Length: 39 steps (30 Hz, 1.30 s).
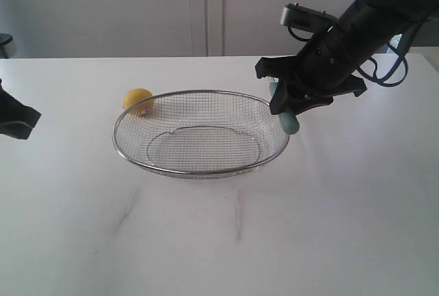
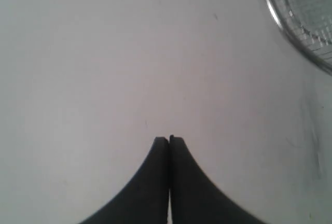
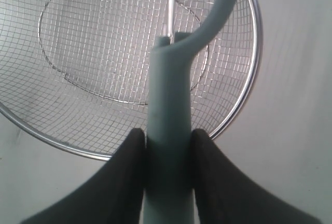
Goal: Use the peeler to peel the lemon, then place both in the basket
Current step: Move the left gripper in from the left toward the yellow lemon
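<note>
right claw [image 3: 167, 137]: pinching the peeler [image 3: 168, 94] by its teal handle, above the rim of the basket [image 3: 258, 53]
peeler: head reaches past the fingertips over the mesh (its blade loop runs out of frame)
lemon [image 1: 138, 101]: on the table [image 1: 343, 227] outside the basket, just beside the rim farthest from the right claw
left claw [image 2: 169, 141]: pressed together, nothing in it, basket rim nearby

Robot lab bench: plain white table [image 1: 357, 234], white panelled wall [image 1: 103, 8].

We see a white desk [image 1: 343, 227] carrying the wire-mesh basket [image 1: 199, 172], with the yellow lemon [image 1: 138, 101] lying just beside its rim.
</note>
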{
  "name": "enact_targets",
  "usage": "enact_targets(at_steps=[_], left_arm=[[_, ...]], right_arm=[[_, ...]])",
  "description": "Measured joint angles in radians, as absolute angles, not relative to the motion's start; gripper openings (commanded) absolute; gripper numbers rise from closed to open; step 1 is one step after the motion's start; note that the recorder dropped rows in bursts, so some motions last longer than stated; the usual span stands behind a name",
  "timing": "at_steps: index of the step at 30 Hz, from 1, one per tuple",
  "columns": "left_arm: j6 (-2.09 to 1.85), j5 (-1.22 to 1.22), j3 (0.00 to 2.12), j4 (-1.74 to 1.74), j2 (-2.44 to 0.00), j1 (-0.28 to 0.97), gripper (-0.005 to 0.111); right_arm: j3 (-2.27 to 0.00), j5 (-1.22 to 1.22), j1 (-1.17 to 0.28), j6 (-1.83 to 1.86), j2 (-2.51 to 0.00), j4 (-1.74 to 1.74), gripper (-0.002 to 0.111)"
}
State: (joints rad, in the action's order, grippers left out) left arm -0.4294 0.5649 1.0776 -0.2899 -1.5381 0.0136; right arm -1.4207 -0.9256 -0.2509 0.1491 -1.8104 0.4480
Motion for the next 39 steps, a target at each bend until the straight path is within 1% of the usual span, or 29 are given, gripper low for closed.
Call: enact_targets(at_steps=[18,32,39], left_arm=[[-0.525,0.699,1.429,-0.361,-1.829,0.014,0.000],[-0.643,0.813,1.674,-0.485,-2.005,0.014,0.000],[-0.703,0.818,1.807,-0.496,-2.099,0.057,0.000]], right_arm=[[-1.421,-0.927,-0.251,0.149,-1.810,0.448,0.000],[-1.421,-0.935,-0.251,0.149,-1.810,0.448,0.000],[-1.421,-0.937,-0.251,0.149,-1.810,0.448,0.000]])
